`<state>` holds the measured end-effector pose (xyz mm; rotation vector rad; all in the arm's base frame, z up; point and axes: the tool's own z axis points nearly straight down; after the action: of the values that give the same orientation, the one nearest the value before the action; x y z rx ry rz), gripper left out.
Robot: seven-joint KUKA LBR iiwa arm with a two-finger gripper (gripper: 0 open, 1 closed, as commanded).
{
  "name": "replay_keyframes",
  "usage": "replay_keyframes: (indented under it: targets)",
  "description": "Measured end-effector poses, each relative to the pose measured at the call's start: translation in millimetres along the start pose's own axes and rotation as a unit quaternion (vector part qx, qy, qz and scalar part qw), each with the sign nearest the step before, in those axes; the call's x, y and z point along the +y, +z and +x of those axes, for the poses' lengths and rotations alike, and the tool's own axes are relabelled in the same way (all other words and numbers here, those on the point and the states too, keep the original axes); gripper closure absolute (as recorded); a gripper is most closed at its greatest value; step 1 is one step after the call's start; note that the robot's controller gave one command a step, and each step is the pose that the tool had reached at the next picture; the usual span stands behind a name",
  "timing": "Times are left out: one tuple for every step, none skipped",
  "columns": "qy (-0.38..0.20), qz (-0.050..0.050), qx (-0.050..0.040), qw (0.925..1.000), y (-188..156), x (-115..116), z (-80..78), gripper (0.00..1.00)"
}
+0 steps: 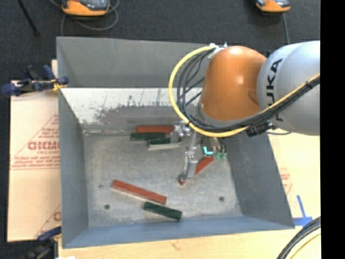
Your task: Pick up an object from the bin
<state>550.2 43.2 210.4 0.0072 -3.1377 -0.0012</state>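
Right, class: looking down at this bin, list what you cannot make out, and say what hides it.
All in the camera view:
1. Red stick beside the gripper: upper end hidden by parts of the gripper; lifted or lying, unclear.
2. Green sticks at the back: right ends covered by the gripper's body.
3. Bin: back right corner hidden by the arm.

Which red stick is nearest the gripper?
The slanted red stick right of centre, at the gripper; the back red stick and front-left red stick lie well away.
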Motion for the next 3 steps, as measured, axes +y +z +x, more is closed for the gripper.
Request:
replay_keyframes:
  targets:
    - [0.049,0.000,0.0006,0.9988,144.3,55.5,37.9,0.00]
    - [0.138,-0.002,-0.0033,0.9904,110.0,113.1,63.2,0.00]
    - [0.148,0.002,-0.0021,0.9890,110.7,66.5,66.2,0.00]
